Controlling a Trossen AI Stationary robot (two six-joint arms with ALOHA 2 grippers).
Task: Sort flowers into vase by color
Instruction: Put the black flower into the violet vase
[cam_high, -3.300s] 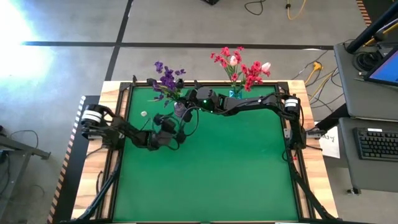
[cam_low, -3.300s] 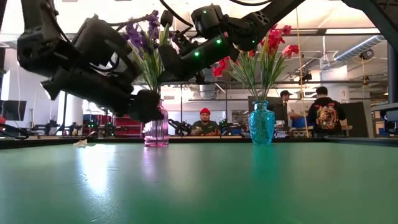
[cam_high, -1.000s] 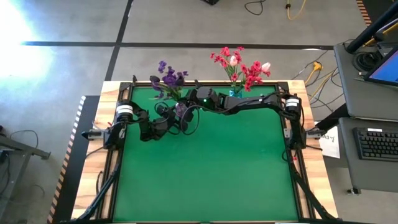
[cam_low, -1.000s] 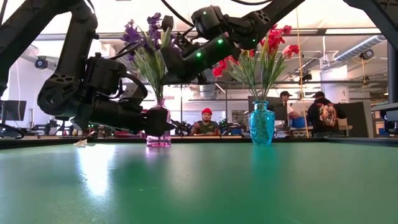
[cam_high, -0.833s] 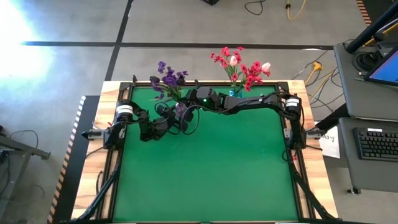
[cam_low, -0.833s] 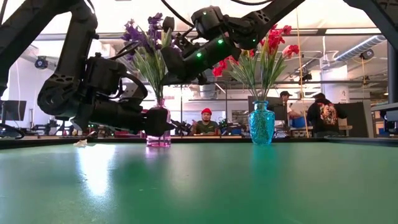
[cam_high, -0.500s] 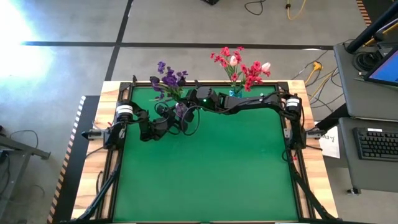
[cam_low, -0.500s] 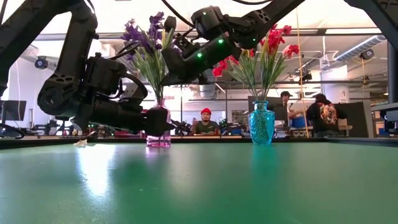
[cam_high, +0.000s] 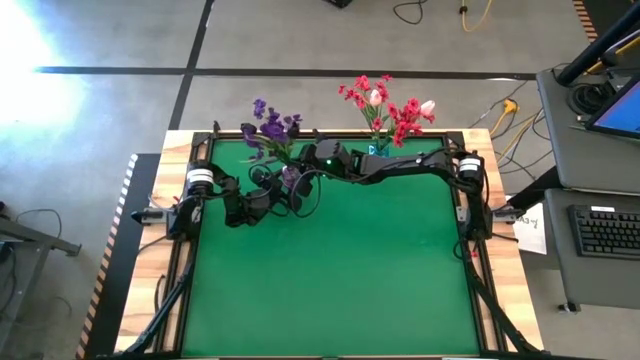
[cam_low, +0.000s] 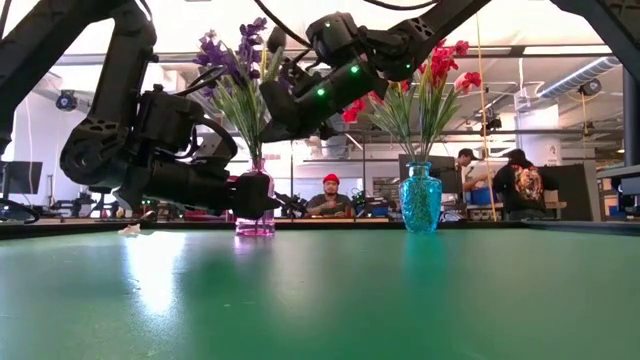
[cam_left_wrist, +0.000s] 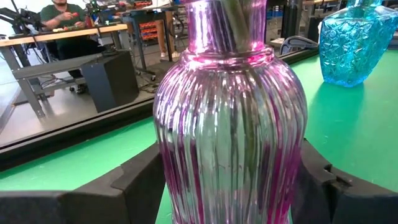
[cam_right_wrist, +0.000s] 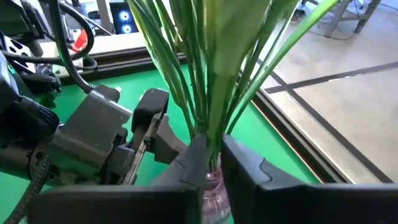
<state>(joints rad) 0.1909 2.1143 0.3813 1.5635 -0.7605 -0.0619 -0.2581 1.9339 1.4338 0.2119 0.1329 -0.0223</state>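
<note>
Purple flowers in pink vase; left gripper clamps vase, right gripper prob. pinching stems.

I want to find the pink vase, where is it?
In the high view the pink vase stands near the table's far edge, left of the blue vase. The left gripper has a finger on each side of it.
</note>
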